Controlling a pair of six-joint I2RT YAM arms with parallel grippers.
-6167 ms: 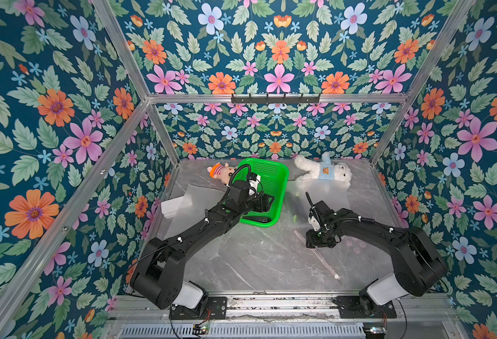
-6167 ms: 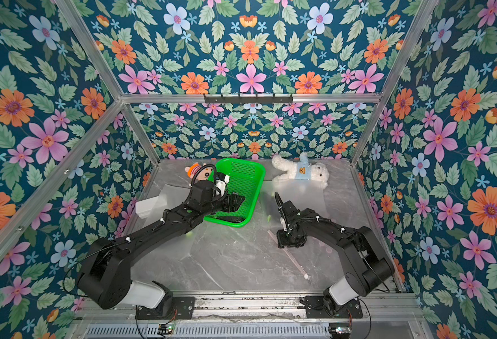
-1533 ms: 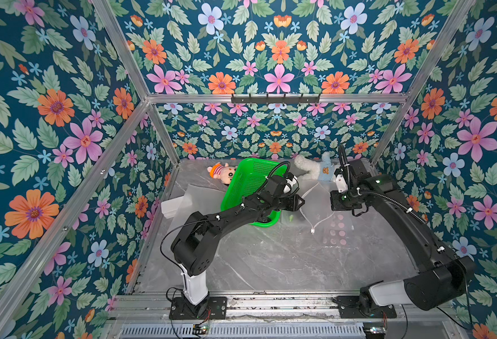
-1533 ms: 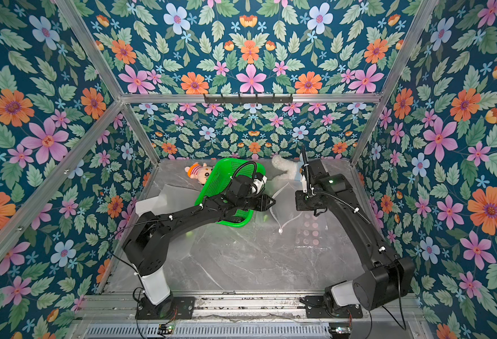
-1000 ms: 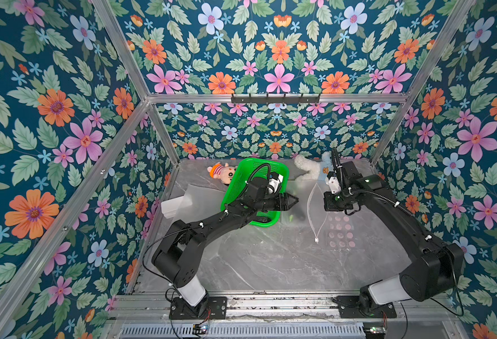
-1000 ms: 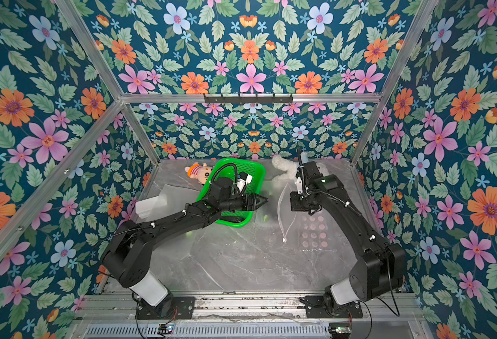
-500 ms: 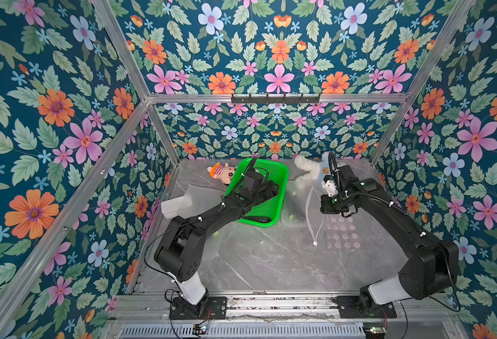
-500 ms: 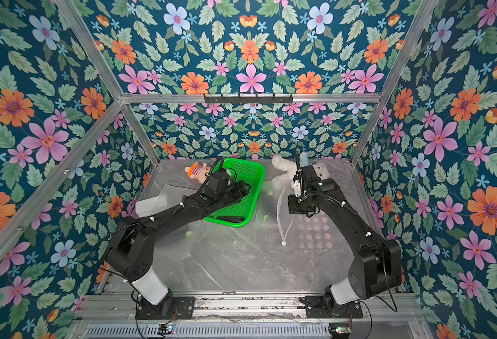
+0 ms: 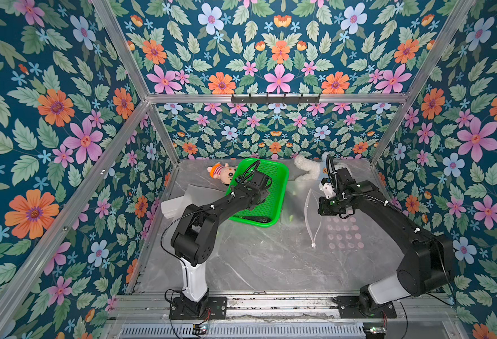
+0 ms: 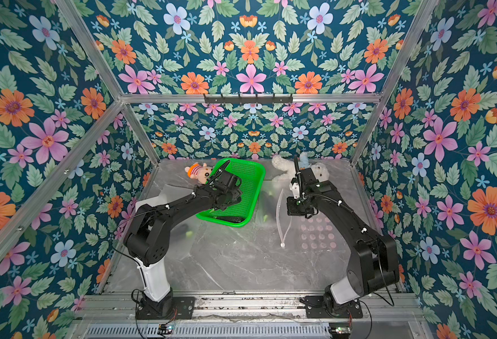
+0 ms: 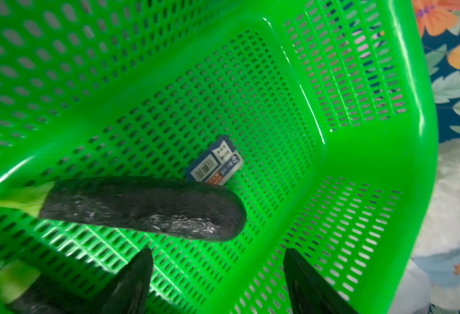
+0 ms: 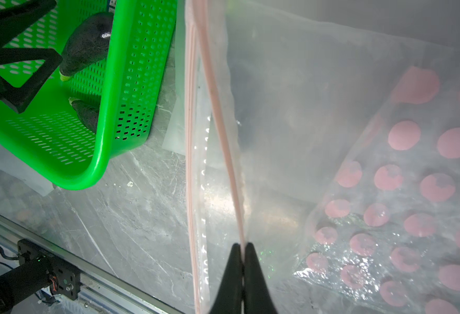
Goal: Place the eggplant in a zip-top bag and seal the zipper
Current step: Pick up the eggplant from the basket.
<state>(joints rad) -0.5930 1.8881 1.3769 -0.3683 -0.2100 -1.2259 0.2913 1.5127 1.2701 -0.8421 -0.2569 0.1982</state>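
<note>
Floral walls (image 9: 65,117) box in a grey marble table (image 9: 256,264); near its back edge a green basket (image 9: 282,182) holds the eggplant (image 11: 142,206), not yet picked; the left gripper (image 11: 215,261) hangs spread and empty over it; the right gripper (image 12: 242,250) pinches the zipper (image 12: 218,108) lip of the bag (image 12: 291,108) up, mouth agape, between basket and right edge; bagging and sealing remain.

Eggplant (image 11: 142,208) in basket (image 9: 284,190), zip-top bag (image 9: 344,232) right of it, doll (image 9: 222,173) beside its far-left corner
</note>
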